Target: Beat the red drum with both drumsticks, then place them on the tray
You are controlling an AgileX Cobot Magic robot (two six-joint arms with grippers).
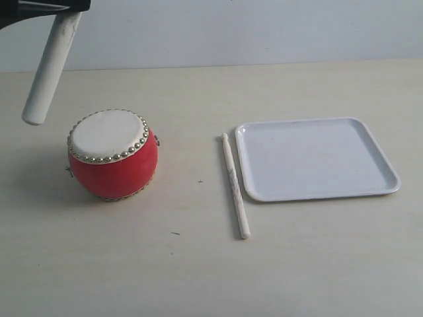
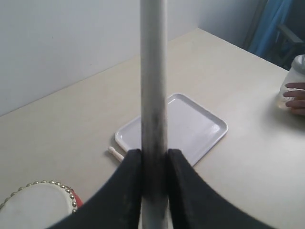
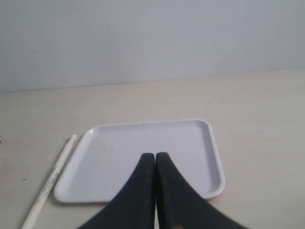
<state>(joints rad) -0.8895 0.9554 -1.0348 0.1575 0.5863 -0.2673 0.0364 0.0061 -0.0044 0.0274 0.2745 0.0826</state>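
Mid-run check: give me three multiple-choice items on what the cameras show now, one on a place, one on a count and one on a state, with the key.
1. Where does the loose drumstick lie, relative to the tray and the drum?
A. Inside the tray
B. On the table between them, beside the tray
C. On top of the drum

2. How many drumsticks are in the tray?
A. None
B. One
C. Two

3. The right hand is:
A. Shut, holding nothing
B. Shut on a drumstick
C. Wide open

Key:
1 B: it lies on the table along the tray's drum-side edge.
2 A: the tray is bare, and the other drumstick is gripped in the left hand.
3 A: it is closed with nothing in it.
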